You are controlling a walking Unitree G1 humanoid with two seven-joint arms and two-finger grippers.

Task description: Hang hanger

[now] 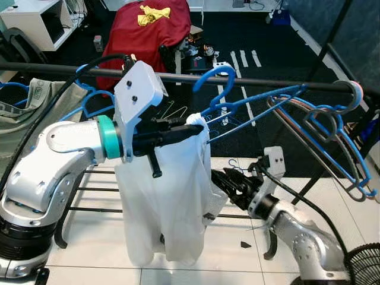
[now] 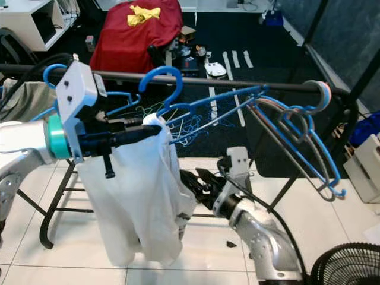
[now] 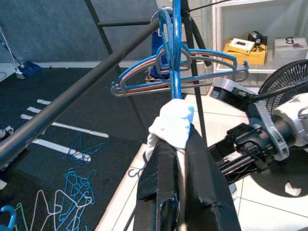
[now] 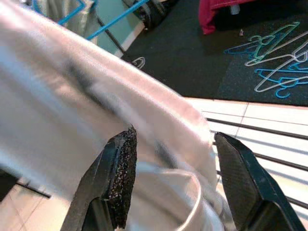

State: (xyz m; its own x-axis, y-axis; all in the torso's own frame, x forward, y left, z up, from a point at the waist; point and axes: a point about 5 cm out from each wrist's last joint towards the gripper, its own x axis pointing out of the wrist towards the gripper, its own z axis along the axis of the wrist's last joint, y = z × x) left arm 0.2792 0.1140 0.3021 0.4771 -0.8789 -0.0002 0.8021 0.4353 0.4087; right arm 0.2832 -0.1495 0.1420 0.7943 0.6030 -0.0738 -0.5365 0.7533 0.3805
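Observation:
A blue hanger (image 1: pixel 221 95) carries a white garment (image 1: pixel 166 196) that hangs down in long folds. My left gripper (image 1: pixel 199 127) is shut on the garment at one arm of the hanger, with white cloth bunched between its fingers (image 3: pixel 166 163). The hook arches up at the height of the black rail (image 1: pixel 59 68); I cannot tell whether it rests on it. My right gripper (image 1: pixel 224 181) is low on the right and open, its pads (image 4: pixel 120 159) on either side of a fold of the garment without closing on it.
Several blue and grey hangers (image 1: pixel 332 136) hang at the rail's right end. A grey garment (image 1: pixel 35 101) hangs at the left. Loose hangers (image 3: pixel 72 192) lie on the dark mat beyond, near a red cloth (image 1: pixel 145 32). A fan (image 1: pixel 362 264) stands lower right.

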